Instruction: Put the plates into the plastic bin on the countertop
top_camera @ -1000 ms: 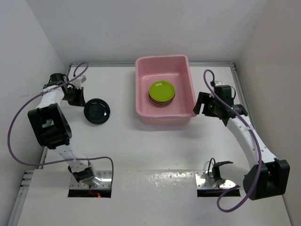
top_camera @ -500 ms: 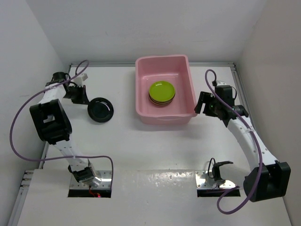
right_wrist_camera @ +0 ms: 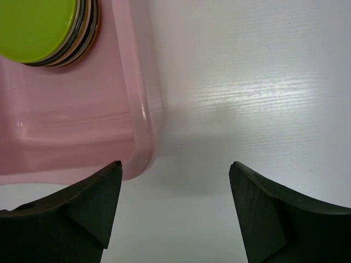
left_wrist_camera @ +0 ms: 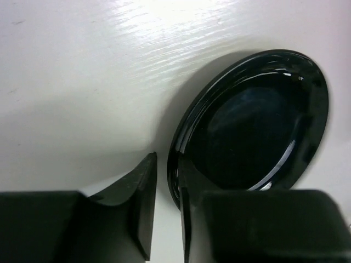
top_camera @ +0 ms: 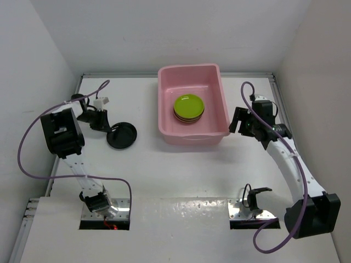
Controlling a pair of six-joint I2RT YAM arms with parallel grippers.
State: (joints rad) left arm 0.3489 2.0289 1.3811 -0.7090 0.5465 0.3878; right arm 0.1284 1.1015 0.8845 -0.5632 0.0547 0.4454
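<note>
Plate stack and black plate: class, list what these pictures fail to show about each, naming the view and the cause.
The stack: plate count beneath its green top; too small from the top view, cut by the frame edge in the right wrist view.
The black plate: near rim hidden by the left pincer in the left wrist view.
Whether that plate clears the countertop: unclear in both views.
</note>
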